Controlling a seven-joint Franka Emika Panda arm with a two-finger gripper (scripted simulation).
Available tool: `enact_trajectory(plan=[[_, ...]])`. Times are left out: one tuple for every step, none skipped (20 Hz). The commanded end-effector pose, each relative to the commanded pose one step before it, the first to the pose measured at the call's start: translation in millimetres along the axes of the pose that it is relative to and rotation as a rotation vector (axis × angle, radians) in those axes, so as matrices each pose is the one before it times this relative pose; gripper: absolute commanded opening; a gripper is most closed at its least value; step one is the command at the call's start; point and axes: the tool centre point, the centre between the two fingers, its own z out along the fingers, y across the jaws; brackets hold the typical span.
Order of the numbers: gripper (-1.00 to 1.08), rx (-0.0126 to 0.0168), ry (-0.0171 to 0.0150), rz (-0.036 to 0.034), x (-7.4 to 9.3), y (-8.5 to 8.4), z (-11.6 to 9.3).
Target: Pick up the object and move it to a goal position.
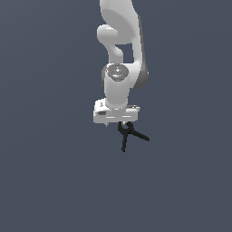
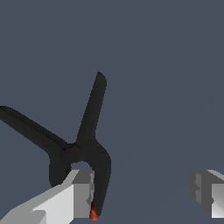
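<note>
The object (image 1: pixel 130 133) is a small black clamp with a looped head and two thin splayed legs. It shows just below the white gripper (image 1: pixel 118 123) in the exterior view. In the wrist view the object (image 2: pixel 87 131) has a red spot at the tip of its head. One fingertip (image 2: pixel 78 194) overlaps the looped head. The other fingertip (image 2: pixel 210 192) stands far off to the side and touches nothing. The gripper (image 2: pixel 142 194) is open, and the object lies off-centre at one finger, not midway between the two.
The plain dark grey-blue ground (image 1: pixel 54 181) fills both views. The white arm (image 1: pixel 122 45) rises straight above the gripper. No other object or goal marker shows.
</note>
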Motion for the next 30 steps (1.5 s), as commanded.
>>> enact_trajectory(plan=[[0.68, -0.00413, -0.00232, -0.03461, -12.85, -7.51, 13.48], [0.68, -0.00157, -0.00084, -0.01596, -5.96, -3.63, 5.9], [0.68, -0.00142, -0.00086, -0.01706, -6.41, -3.99, 6.11], [0.68, -0.00119, -0.00085, -0.01772, -6.7, -4.25, 6.15], [0.68, -0.00087, -0.00078, -0.01699, -6.46, -4.19, 5.72], [0.68, -0.00058, -0.0007, -0.01611, -6.16, -4.08, 5.26], [0.68, -0.00033, -0.00062, -0.01521, -5.84, -3.95, 4.82], [0.68, -0.00013, -0.00055, -0.01431, -5.51, -3.8, 4.4], [0.68, 0.00005, -0.00048, -0.01336, -5.17, -3.63, 4.01], [0.68, 0.00019, -0.00042, -0.0124, -4.82, -3.43, 3.63], [0.68, 0.00029, -0.00036, -0.01144, -4.45, -3.22, 3.27], [0.68, 0.00037, -0.00031, -0.01048, -4.08, -3.0, 2.93], [0.68, 0.00042, -0.00027, -0.00948, -3.71, -2.75, 2.6], [0.68, 0.00045, -0.00022, -0.00853, -3.33, -2.51, 2.29], [0.68, 0.00045, -0.00019, -0.00752, -2.95, -2.23, 1.99], [0.68, 0.00043, -0.00015, -0.0065, -2.56, -1.95, 1.7], [0.68, 0.00039, -0.00012, -0.00555, -2.16, -1.69, 1.42], [0.68, 0.00034, -0.0001, -0.00451, -1.78, -1.38, 1.15], [0.68, 0.00027, -0.00007, -0.00348, -1.39, -1.06, 0.89], [0.68, 0.00021, -0.00005, -0.00253, -0.99, -0.78, 0.63], [0.68, 0.00013, -0.00003, -0.00154, -0.59, -0.48, 0.38], [0.68, 0.00004, -0.00001, -0.00049, -0.2, -0.15, 0.13], [0.68, -0.00001, -0.00068, 0.00276, 1.0, 0.69, -0.53], [0.68, 0.0, 0.0, 0.0, -0.01, 0.01, 0.28], [0.68, 0.0, 0.0, 0.0, -0.04, 0.02, 0.83], [0.68, 0.0, 0.0, 0.0, -0.07, 0.03, 1.38], [0.68, 0.0, 0.00011, -0.00048, -0.05, -0.18, 1.88], [0.68, 0.0, 0.0, 0.0, -0.14, 0.05, 2.48], [0.68, 0.00001, 0.0001, -0.00048, -0.14, -0.17, 2.99], [0.68, 0.00001, 0.00009, -0.00048, -0.21, -0.16, 3.55]])
